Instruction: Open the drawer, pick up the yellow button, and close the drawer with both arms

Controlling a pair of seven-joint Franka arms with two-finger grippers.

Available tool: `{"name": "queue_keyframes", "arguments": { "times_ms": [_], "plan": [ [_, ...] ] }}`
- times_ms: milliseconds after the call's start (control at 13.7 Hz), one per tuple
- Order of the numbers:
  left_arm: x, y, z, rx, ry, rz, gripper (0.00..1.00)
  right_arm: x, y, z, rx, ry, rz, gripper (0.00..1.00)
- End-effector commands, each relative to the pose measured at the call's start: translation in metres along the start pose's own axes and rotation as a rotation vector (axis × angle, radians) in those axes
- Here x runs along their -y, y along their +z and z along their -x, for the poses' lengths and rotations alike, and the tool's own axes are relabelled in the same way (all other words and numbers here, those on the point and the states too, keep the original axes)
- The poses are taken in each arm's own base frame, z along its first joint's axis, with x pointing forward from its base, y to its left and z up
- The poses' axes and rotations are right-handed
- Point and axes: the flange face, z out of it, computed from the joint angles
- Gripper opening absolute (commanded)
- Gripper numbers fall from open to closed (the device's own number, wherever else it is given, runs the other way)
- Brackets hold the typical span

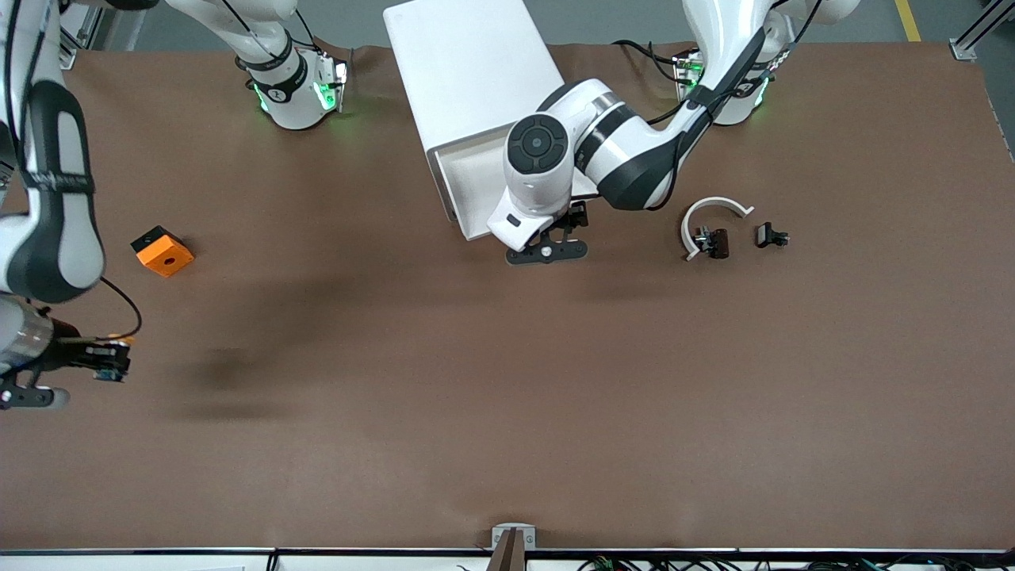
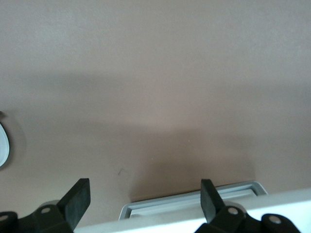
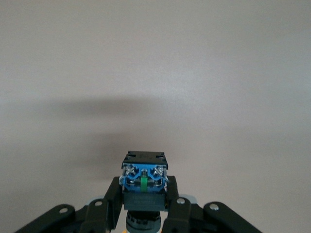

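The white cabinet (image 1: 468, 71) stands between the arms' bases, with its top drawer (image 1: 464, 178) pulled out toward the front camera. My left gripper (image 1: 547, 247) hangs at the drawer's front edge. In the left wrist view it (image 2: 144, 199) is open, and its fingers (image 2: 77, 201) straddle the drawer's front rim (image 2: 194, 205) without touching it. My right gripper (image 1: 107, 358) is up over the table at the right arm's end. It (image 3: 144, 188) is shut on the button (image 3: 144, 177), whose blue base faces the camera. The button's cap is mostly hidden.
An orange cube with a black hole (image 1: 162, 251) lies at the right arm's end of the table. A white arc with a black clip (image 1: 710, 230) and a second black clip (image 1: 771, 235) lie toward the left arm's end, beside the drawer.
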Motion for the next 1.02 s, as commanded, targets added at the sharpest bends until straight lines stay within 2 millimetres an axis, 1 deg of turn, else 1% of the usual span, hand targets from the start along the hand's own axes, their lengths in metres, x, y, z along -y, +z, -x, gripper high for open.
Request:
{"name": "queue_keyframes", "arguments": {
  "times_ms": [0,73,219,438,511,584,730,949],
  "plan": [
    [-0.001,-0.007,0.017,-0.011,0.030,-0.023,1.00,0.001,0.034,-0.009,-0.001,-0.016,-0.001,0.00],
    [-0.004,-0.005,0.021,0.001,0.036,-0.022,1.00,0.001,0.036,-0.009,0.001,-0.008,-0.011,0.00],
    [-0.012,-0.003,0.032,0.016,0.048,-0.017,1.00,0.000,0.048,-0.008,0.012,0.016,-0.048,0.00],
    [-0.016,-0.002,0.037,0.040,0.047,0.000,1.00,-0.003,0.070,-0.006,0.023,0.025,-0.056,0.00],
    [-0.018,-0.002,0.039,0.051,0.046,0.007,1.00,-0.010,0.075,-0.008,-0.002,0.036,-0.052,0.00],
    [-0.022,-0.002,0.045,0.056,0.053,0.009,1.00,-0.018,0.084,-0.008,-0.019,0.047,-0.045,0.00],
    [-0.029,0.000,0.054,0.074,0.061,0.017,1.00,-0.027,0.104,-0.005,-0.010,0.060,-0.046,0.00],
    [-0.037,0.002,0.065,0.113,0.063,0.039,1.00,-0.028,0.112,-0.006,-0.024,0.065,-0.042,0.00]
  ]
}}
